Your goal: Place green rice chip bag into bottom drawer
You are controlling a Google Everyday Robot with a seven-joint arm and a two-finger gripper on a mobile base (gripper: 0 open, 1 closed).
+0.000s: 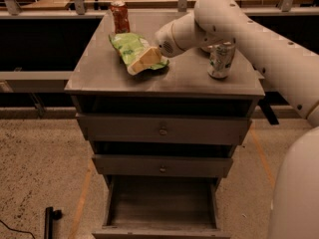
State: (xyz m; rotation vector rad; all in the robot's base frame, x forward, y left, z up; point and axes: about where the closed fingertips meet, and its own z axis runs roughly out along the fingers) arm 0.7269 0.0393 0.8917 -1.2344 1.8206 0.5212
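Note:
The green rice chip bag (128, 46) lies flat on the grey cabinet top (189, 79), left of the middle. My gripper (143, 62) reaches in from the right on the white arm. Its tan tip lies over the bag's near right end and hides part of it. The bottom drawer (162, 203) stands pulled open at the foot of the cabinet, with a plain grey inside and nothing in it.
A red can (119, 16) stands at the back left of the top, just behind the bag. A silver-green can (221, 59) stands at the right, under my arm. The two upper drawers (163, 130) are shut. A black object (50, 220) lies on the floor at the left.

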